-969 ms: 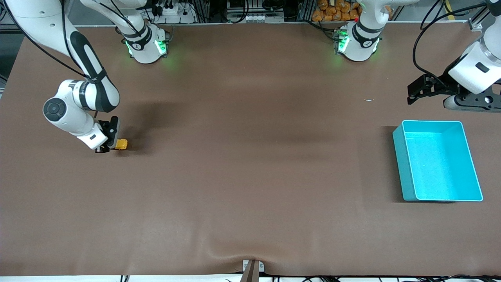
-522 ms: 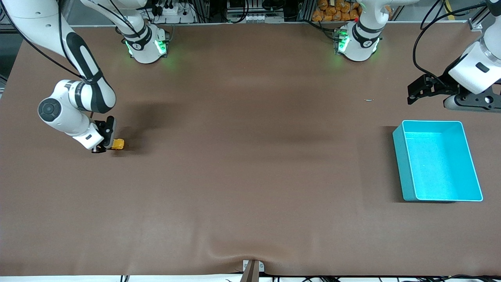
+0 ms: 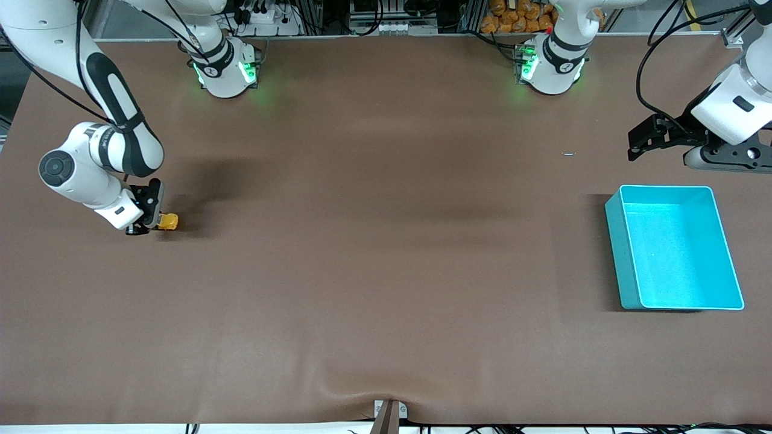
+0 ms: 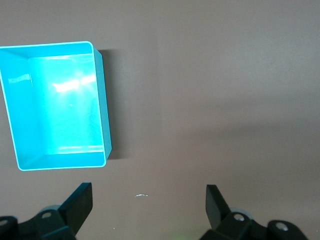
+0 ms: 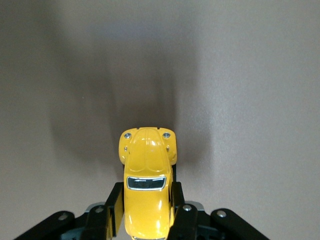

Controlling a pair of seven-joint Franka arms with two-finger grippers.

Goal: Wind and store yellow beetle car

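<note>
The yellow beetle car [image 3: 168, 222] sits low on the brown table near the right arm's end. My right gripper [image 3: 155, 223] is shut on it, one black finger against each side of its body. In the right wrist view the car [image 5: 146, 185] points away from the wrist, its hood and windscreen showing between the fingers [image 5: 114, 207]. The teal bin [image 3: 673, 247] stands empty at the left arm's end of the table. My left gripper [image 3: 640, 142] hangs open and empty in the air, over the table beside the bin's edge that lies farther from the front camera. The bin also shows in the left wrist view [image 4: 100, 100].
A tiny pale scrap [image 3: 569, 154] lies on the table between the left arm's base and the bin. A small bracket [image 3: 389, 413] sits at the table's front edge. The wide brown tabletop stretches between the car and the bin.
My right gripper has dragged the car along the table toward the right arm's end, away from the bin. The left arm has not moved.
</note>
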